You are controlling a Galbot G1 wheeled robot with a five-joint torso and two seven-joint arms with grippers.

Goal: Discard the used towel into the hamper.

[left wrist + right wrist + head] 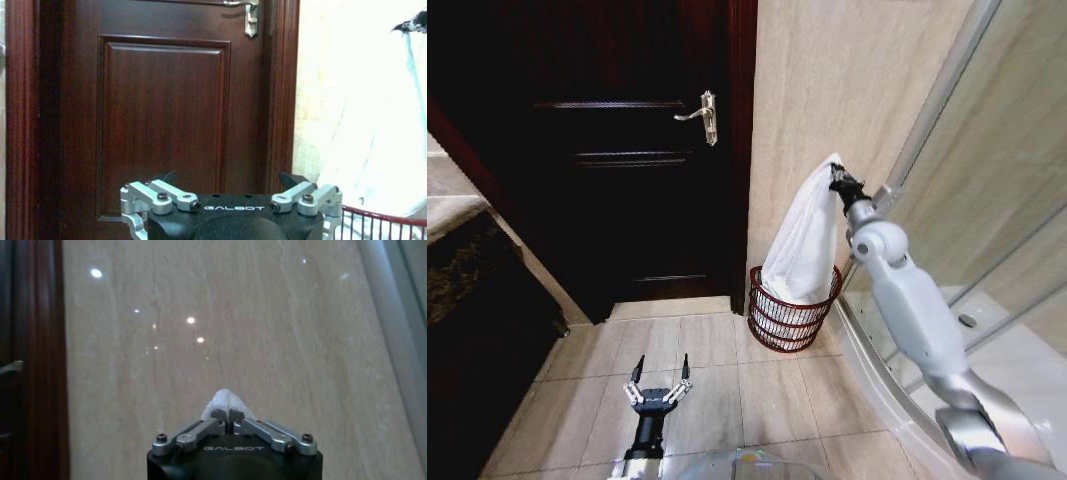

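White towel (pixel 802 245) (limp) hangs pinched in right gripper (pixel 836 177) over red-brown hamper (pixel 792 310); left gripper (pixel 659 380) spread.

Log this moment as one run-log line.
right tool: shut on white cloth towel, its lower end in dark red openwork hamper | left tool: open, low over tiled floor

The floor of large beige glossy tiles (pixel 707 385) with thin pale grout lines carries one object: a small dark reddish-brown openwork hamper of thin woven bars (pixel 789 318). It stands near the middle, close against the beige tiled wall (pixel 827 100), just right of the dark wooden door (pixel 627 150) and beside the curved white shower threshold (pixel 867 370).
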